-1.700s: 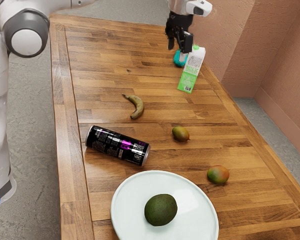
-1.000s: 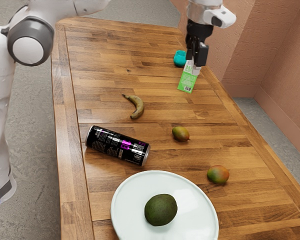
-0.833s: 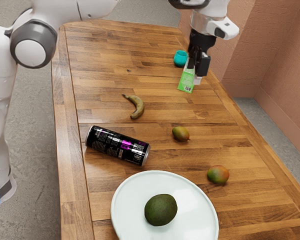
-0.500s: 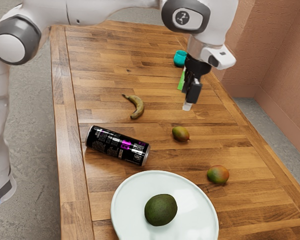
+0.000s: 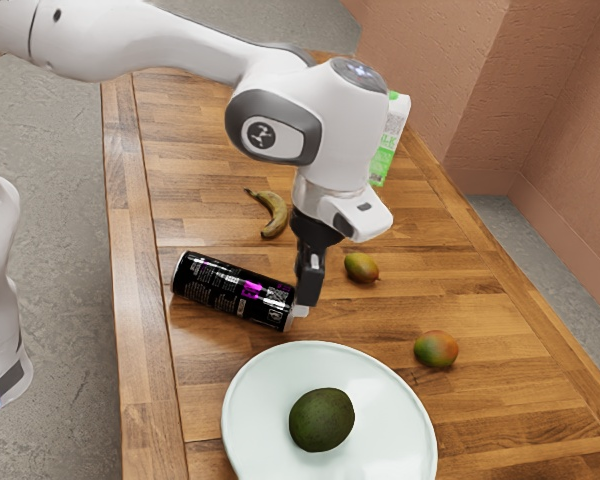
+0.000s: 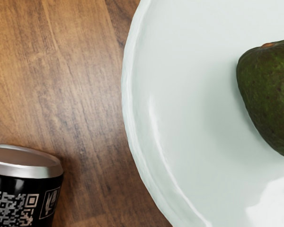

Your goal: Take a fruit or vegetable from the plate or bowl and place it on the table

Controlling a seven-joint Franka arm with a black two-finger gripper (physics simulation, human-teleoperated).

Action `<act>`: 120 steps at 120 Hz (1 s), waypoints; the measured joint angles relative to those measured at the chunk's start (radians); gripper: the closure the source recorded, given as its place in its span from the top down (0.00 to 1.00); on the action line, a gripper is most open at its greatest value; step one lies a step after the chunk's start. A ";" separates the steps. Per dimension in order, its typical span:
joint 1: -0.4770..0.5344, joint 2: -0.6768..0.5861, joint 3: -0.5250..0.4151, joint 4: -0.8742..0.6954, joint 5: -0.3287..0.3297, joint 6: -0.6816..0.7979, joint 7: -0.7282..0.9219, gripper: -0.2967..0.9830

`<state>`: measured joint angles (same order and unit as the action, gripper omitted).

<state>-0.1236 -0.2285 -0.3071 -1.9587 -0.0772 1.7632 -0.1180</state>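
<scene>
In the exterior view, the gripper (image 5: 302, 305) has swung in from the far end of the worktop (image 5: 500, 400), beside the carton (image 5: 391, 135), to the near end of the can (image 5: 235, 290), close to the plate (image 5: 242, 385). That brings it most of the way to the avocado (image 5: 322, 420), which has not moved and sits on the plate. The pick is still ahead, and I judge this the approach. Whether the gripper is released or clenched, I cannot tell. The can lies on its side, glossy black with magenta print; low travel might knock it. The banana (image 5: 274, 214) is curved and browned; one mango (image 5: 361, 267) and the other mango (image 5: 436, 349) are smooth ovals already on the worktop.

In the wrist view, the avocado is dark green and pebbly, with a brown stem scar, on pale, glossy plate. The can's silver rim stands out against streaky wood grain. The gripper probably needs to travel further over the plate before descending.
</scene>
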 joint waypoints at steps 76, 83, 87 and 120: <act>0.002 -0.091 -0.086 -0.118 -0.082 0.100 -0.319 0.77; 0.003 -0.085 -0.108 -0.118 -0.101 0.108 -0.345 0.77; 0.005 -0.078 -0.119 -0.116 -0.111 0.115 -0.359 0.77; 0.012 0.017 -0.140 -0.063 -0.137 0.167 -0.453 0.77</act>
<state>-0.1117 -0.2110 -0.4472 -2.0213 -0.2147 1.9302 -0.5711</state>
